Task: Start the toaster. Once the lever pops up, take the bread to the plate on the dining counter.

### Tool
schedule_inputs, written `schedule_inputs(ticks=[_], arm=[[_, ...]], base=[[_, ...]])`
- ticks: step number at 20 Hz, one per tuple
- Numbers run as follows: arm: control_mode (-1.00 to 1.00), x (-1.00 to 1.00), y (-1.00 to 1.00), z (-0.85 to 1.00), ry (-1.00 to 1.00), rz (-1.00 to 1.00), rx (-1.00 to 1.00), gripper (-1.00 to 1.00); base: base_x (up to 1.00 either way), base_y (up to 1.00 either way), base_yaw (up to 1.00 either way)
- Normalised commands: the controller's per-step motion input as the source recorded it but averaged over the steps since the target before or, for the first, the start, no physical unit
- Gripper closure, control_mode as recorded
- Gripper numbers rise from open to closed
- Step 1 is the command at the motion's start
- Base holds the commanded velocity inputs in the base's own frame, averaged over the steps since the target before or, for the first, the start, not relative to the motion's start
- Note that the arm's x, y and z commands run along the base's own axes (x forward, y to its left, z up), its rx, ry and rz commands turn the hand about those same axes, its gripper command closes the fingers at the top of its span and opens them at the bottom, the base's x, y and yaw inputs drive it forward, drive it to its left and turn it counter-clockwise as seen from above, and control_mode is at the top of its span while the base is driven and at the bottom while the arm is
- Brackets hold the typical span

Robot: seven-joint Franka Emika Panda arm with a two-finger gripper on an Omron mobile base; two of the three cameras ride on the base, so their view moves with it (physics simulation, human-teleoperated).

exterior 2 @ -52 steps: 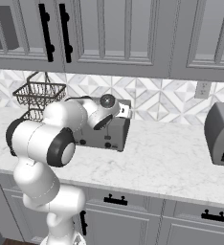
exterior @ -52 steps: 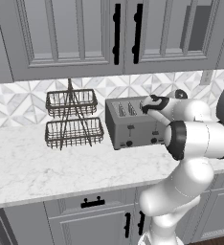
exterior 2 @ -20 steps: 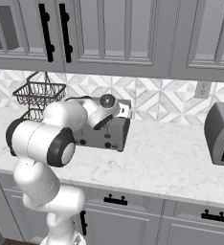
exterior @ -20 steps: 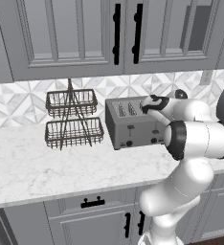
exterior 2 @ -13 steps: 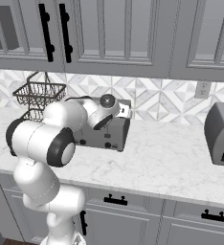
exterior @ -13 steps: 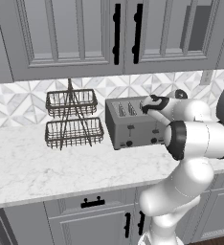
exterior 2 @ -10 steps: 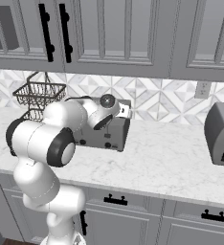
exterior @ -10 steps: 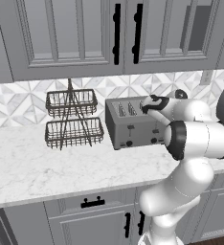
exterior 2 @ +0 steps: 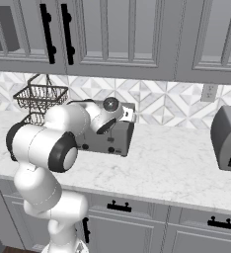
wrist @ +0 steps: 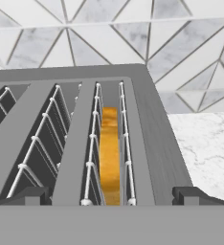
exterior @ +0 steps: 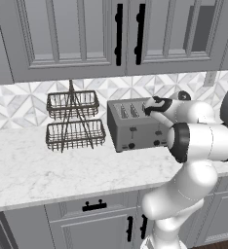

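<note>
The grey metal toaster (exterior: pixel 134 130) (exterior 2: pixel 113 139) stands on the marble worktop against the tiled wall. From above, the hand view shows its slots (wrist: pixel 152 139); the bread (wrist: pixel 109 153), golden-brown along its crust, sits down in the rightmost slot. My gripper (wrist: pixel 111 196) (exterior: pixel 152 104) (exterior 2: pixel 125 114) hovers just over the toaster's top, open, with one fingertip (wrist: pixel 28 195) on each side of the bread's slot and nothing between them. The plate and the dining counter are out of view.
A two-tier wire basket rack (exterior: pixel 75 121) (exterior 2: pixel 40 97) stands left of the toaster. A dark grey appliance (exterior 2: pixel 229 138) sits at the far right of the worktop (exterior: pixel 47 170). Wall cabinets with black handles (exterior: pixel 118 34) hang overhead.
</note>
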Motion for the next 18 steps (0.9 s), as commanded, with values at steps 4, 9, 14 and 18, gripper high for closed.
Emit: schedule_inputs(ticks=[4,9,14,18], arm=[[-1.00,0.00,0.00,0.00,0.00,0.00,0.00,-1.00],[-1.00,0.00,0.00,0.00,0.00,0.00,0.00,-1.00],[-1.00,0.00,0.00,0.00,0.00,0.00,0.00,-1.00],[-1.00,0.00,0.00,0.00,0.00,0.00,0.00,-1.00]], base=[[0.00,0.00,0.00],[0.00,0.00,0.00],[0.00,0.00,0.00],[0.00,0.00,0.00]])
